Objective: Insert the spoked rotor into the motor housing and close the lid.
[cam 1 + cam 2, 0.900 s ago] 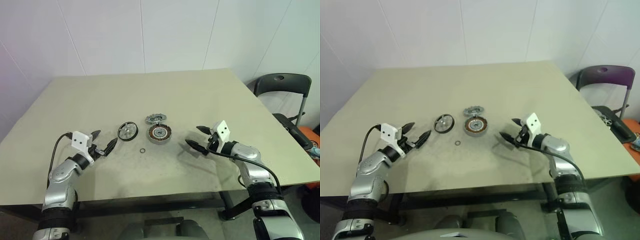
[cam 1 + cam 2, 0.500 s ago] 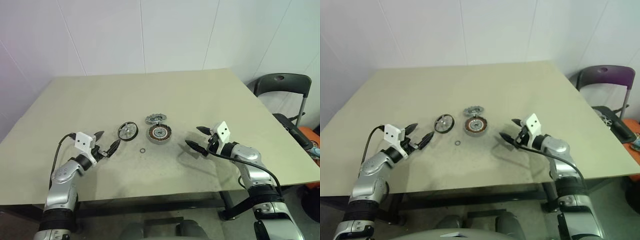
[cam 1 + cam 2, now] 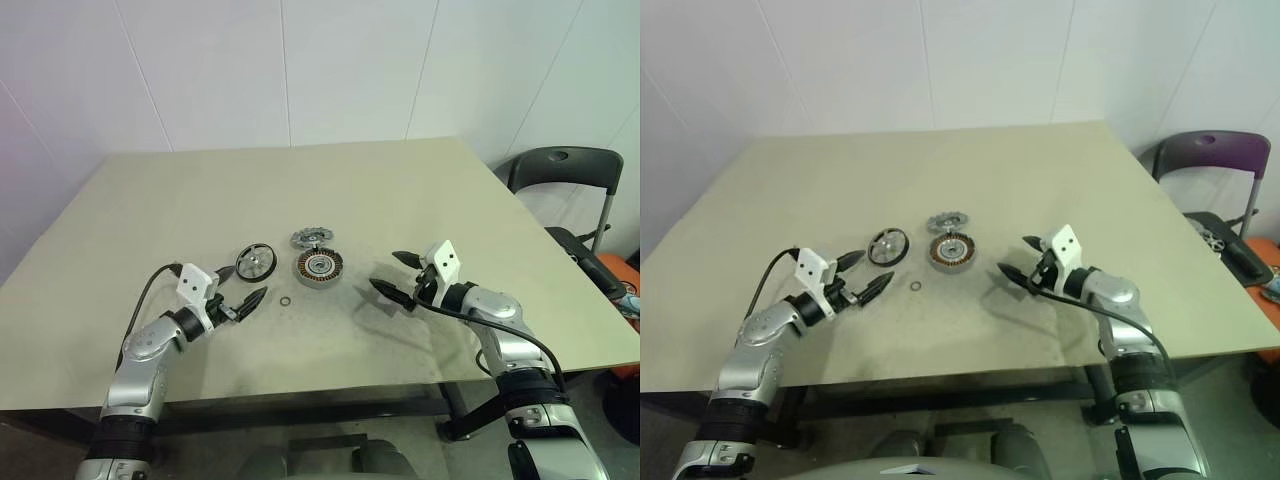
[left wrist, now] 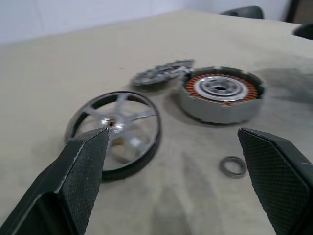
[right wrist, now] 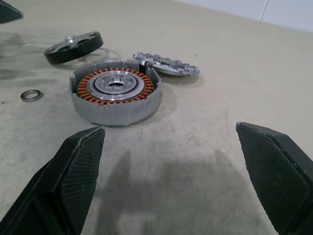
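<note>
The spoked rotor [image 3: 255, 262], black-rimmed with silver spokes, lies tilted on the table left of the motor housing [image 3: 319, 266], whose copper windings ring a silver hub. The grey notched lid [image 3: 312, 238] lies just behind the housing, touching its rim. My left gripper [image 3: 242, 286] hovers open just in front of the rotor, empty; in the left wrist view the rotor [image 4: 116, 128] sits close ahead between its fingers. My right gripper [image 3: 395, 275] stands open to the right of the housing, with the housing [image 5: 115, 96] ahead of it in the right wrist view.
A tiny thin ring [image 3: 285, 301] lies in front of the rotor and housing. The beige table [image 3: 330, 185] stretches wide behind the parts. A dark chair [image 3: 565, 175] stands beyond the table's right edge, with an orange object [image 3: 620, 280] near it.
My left gripper has moved right across the table, coming close to the rotor. The right gripper and the parts have stayed put.
</note>
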You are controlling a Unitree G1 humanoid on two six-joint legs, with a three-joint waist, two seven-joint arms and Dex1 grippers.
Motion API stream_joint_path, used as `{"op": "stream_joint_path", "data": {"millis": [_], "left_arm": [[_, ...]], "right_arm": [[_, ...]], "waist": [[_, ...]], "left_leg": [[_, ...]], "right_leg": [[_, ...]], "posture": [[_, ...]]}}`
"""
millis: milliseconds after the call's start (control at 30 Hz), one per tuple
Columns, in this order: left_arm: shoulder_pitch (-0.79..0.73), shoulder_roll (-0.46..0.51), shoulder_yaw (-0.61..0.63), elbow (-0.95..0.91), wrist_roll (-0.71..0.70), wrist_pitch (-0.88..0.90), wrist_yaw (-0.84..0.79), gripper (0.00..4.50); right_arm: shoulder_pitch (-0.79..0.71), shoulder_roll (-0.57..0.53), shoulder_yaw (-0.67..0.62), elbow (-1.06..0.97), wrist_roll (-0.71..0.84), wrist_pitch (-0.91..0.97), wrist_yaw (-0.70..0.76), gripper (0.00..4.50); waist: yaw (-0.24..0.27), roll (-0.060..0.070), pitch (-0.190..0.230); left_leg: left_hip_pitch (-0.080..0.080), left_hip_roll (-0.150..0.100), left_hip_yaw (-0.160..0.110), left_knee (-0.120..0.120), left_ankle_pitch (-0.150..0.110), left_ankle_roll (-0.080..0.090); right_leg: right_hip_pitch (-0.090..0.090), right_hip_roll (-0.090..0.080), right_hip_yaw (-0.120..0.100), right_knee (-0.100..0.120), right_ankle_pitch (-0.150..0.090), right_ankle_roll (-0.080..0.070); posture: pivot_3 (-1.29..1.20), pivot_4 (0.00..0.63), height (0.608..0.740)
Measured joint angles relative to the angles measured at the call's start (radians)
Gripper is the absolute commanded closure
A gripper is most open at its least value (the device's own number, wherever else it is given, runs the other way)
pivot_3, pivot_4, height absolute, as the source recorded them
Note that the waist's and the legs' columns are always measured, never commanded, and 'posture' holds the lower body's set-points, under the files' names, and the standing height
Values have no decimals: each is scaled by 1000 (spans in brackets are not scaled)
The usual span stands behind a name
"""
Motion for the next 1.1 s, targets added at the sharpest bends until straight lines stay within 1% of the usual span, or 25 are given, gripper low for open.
{"op": "stream_joint_path", "data": {"millis": [333, 533, 700, 933, 1100], "left_arm": [[-30, 6, -16, -1, 11, 27, -14, 12], [-30, -7, -18, -1, 12, 33, -8, 12], [-60, -11, -68, 20, 36, 32, -34, 12], [-133, -1, -123, 122, 80, 22, -98, 12], [-204, -1, -156, 261, 120, -28, -141, 12]], "right_arm": [[0, 0, 0, -8, 1, 3, 0, 0], [0, 0, 0, -8, 1, 3, 3, 0], [0, -1, 9, -8, 2, 14, 22, 0], [7, -11, 9, -9, 2, 22, 35, 0], [15, -14, 11, -18, 2, 23, 48, 0]], "waist": [[0, 0, 0], [0, 0, 0], [0, 0, 0], [0, 0, 0], [0, 0, 0]], "left_leg": [[0, 0, 0, 0, 0, 0], [0, 0, 0, 0, 0, 0], [0, 0, 0, 0, 0, 0], [0, 0, 0, 0, 0, 0], [0, 0, 0, 0, 0, 0]], "right_leg": [[0, 0, 0, 0, 0, 0], [0, 0, 0, 0, -1, 1], [0, 0, 0, 0, -1, 1], [0, 0, 0, 0, -1, 2], [0, 0, 0, 0, 0, 3]], "posture": [[0, 0, 740], [0, 0, 740], [0, 0, 740], [0, 0, 740], [0, 0, 740]]}}
